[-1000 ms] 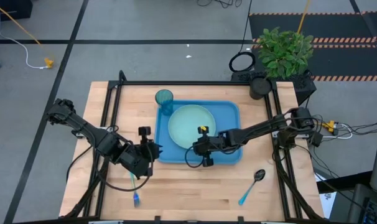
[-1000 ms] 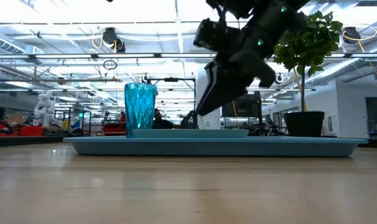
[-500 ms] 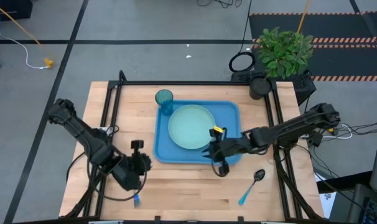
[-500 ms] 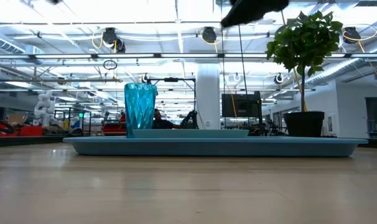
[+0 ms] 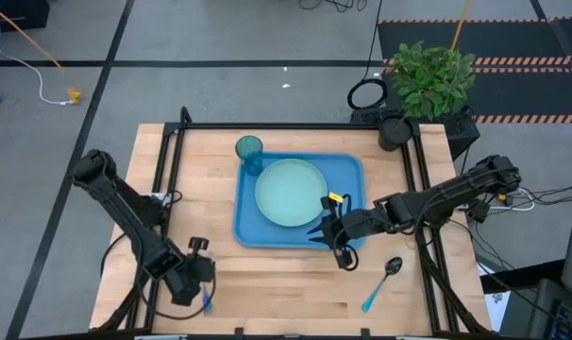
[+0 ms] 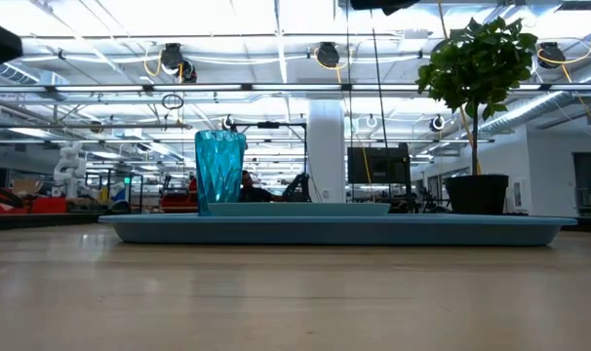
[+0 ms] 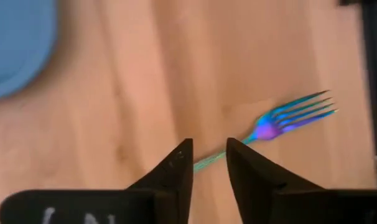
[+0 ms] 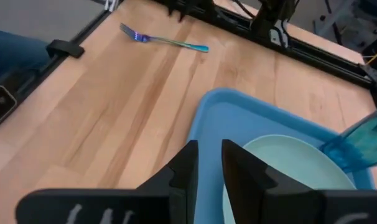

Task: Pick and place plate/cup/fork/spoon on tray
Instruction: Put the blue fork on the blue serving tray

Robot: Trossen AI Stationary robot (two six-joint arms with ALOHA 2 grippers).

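Note:
The blue tray [image 5: 347, 170] lies mid-table with the mint-green plate [image 5: 290, 192] flat in it and the teal cup [image 5: 249, 152] upright on its far left corner. The fork [image 5: 207, 302] lies on the wood near the left front; the left wrist view shows its tines [image 7: 297, 113]. The spoon [image 5: 381, 282] lies on the wood at the right front. My left gripper [image 5: 199, 283] hovers over the fork's handle, slightly open [image 7: 208, 155]. My right gripper [image 5: 316, 232] hovers over the tray's near right part, slightly open and empty [image 8: 208, 152].
A potted plant [image 5: 429, 76] and a black round stand [image 5: 367, 94] sit at the far right corner. Black frame rails [image 5: 169, 161] run along the table's left, far and right sides. Bare wood [image 5: 286, 283] lies between the fork and the spoon.
My left gripper has gone from beside the tray's left edge toward the table's near edge, to above the fork. My right gripper has risen and gone from over the plate toward the table's right, to the tray's near right part. The plate stays on the tray.

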